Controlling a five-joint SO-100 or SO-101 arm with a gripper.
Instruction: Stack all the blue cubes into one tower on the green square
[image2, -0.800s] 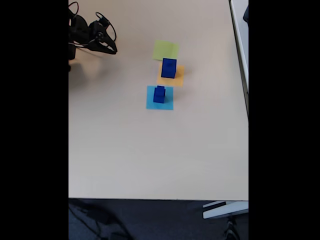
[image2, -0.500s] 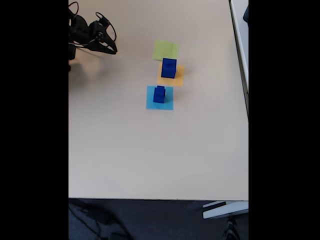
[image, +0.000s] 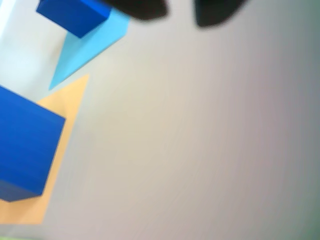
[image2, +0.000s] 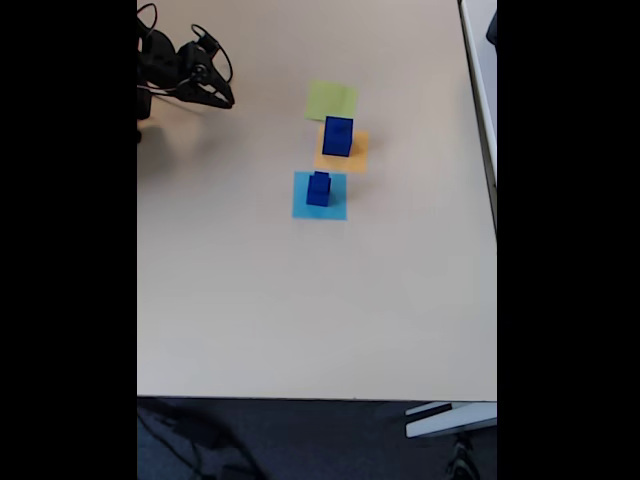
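In the fixed view my gripper (image2: 224, 98) hovers at the table's far left, well away from the squares. The wrist view shows its two dark fingertips (image: 145, 7) at the top edge, a small gap apart, holding nothing. The largest of the blue cubes (image2: 338, 136) stands on the orange square (image2: 357, 158). A smaller blue cube (image2: 319, 189), apparently with a tinier one on top, sits on the light-blue square (image2: 303, 207). The green square (image2: 332, 100) lies bare behind them. In the wrist view the big cube (image: 25, 145) is at the left and the smaller one (image: 75, 15) at the top left.
The beige table (image2: 300, 300) stretches wide and open toward the front edge. Its right edge runs along a white strip (image2: 482, 70). Cables loop around the arm (image2: 160, 60) at the far left corner.
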